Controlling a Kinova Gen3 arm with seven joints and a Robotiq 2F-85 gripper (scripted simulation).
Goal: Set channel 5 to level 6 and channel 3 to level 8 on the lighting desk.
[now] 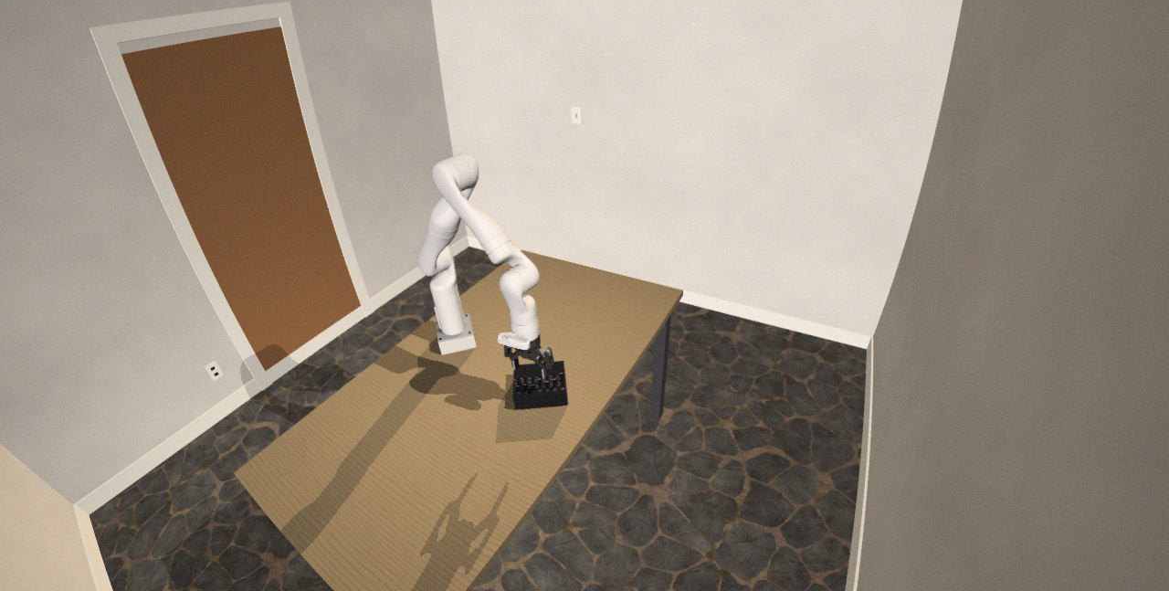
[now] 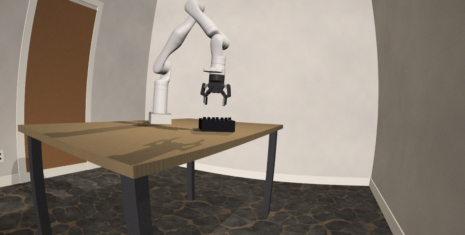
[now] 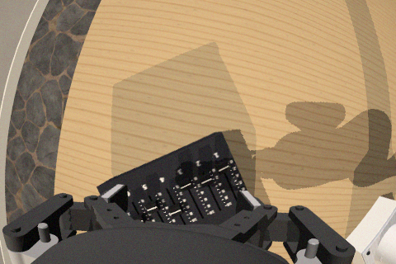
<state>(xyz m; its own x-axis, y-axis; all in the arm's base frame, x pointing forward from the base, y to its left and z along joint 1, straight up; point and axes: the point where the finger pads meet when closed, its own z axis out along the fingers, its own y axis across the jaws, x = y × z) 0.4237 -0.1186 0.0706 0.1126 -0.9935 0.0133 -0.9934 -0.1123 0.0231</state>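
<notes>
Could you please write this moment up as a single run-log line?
phase: approach | gripper: open, empty, above lighting desk, no contact | desk: upright on table | faders: untouched
</notes>
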